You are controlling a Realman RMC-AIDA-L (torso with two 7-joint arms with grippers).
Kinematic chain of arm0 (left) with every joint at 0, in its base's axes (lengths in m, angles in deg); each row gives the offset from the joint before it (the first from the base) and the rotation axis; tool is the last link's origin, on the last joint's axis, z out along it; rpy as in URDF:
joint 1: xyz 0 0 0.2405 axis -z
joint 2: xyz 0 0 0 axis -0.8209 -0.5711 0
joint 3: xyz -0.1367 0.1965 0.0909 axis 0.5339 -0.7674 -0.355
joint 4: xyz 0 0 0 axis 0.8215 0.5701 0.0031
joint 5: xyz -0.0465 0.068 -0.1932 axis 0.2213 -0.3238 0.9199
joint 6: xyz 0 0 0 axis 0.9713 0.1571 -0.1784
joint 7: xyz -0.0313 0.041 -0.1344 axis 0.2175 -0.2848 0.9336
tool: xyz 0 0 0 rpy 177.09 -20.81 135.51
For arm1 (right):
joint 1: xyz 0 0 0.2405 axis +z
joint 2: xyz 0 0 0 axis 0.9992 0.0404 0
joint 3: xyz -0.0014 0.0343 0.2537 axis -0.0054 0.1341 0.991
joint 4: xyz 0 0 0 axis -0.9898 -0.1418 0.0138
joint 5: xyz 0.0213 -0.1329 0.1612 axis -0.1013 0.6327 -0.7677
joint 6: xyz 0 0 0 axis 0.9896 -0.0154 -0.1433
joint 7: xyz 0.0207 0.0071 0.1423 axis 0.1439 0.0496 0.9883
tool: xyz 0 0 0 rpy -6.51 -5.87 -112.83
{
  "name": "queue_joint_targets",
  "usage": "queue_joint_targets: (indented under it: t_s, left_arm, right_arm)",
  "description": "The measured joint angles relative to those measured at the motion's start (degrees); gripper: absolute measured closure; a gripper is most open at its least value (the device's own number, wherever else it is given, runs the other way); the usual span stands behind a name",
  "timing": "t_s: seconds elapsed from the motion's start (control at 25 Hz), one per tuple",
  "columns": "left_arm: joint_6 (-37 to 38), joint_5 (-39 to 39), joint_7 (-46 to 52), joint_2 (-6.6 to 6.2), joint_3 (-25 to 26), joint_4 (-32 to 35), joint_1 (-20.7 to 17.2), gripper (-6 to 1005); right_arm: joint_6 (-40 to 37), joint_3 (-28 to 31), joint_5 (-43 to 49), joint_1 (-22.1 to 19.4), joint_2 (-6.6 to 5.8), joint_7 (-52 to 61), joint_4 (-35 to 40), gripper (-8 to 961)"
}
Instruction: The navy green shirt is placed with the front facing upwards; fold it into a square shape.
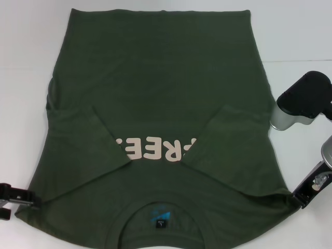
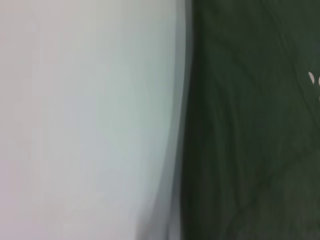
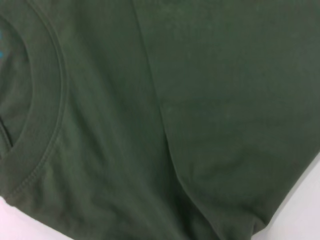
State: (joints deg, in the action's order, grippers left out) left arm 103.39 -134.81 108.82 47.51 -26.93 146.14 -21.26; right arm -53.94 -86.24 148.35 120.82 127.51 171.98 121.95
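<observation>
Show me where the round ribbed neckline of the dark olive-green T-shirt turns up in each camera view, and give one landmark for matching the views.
Head view: the round ribbed neckline of the dark olive-green T-shirt curves along the bottom centre, nearest the robot.
Left wrist view: not in it; only green fabric beside the white table.
Right wrist view: it arcs down the left side.
Shared landmark: the blue collar label, also a sliver in the right wrist view.
</observation>
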Motion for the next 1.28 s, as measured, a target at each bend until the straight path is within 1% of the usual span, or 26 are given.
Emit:
queue_joint_targets:
  t_s: [0.24, 0.88, 1.12, 1.28]
  left_arm:
    - [-1.0, 0.0, -0.2, -0.03, -0.2, -2.1, 0.5, 172]
    - [-1.9, 0.0, -0.1, -0.24, -0.3, -4.0, 1.4, 190]
    - [-3.3, 0.0, 0.2, -0.27, -0.3, -4.0, 1.4, 196]
    - [-3.4, 0.0, -0.1, -0.24, -0.4, -4.1, 1.5, 289]
  right_arm:
    - [0.1, -0.1, -0.1, 0.0, 0.06, -0.1, 0.0, 917]
    - [0.0, -0.3, -0.1, 0.0, 0.09, -0.1, -0.3, 917]
    - [0.0, -0.3, -0.1, 0.0, 0.10, -0.1, -0.3, 917]
    - [0.0, -0.3, -0.1, -0.1, 0.19, -0.1, -0.2, 916]
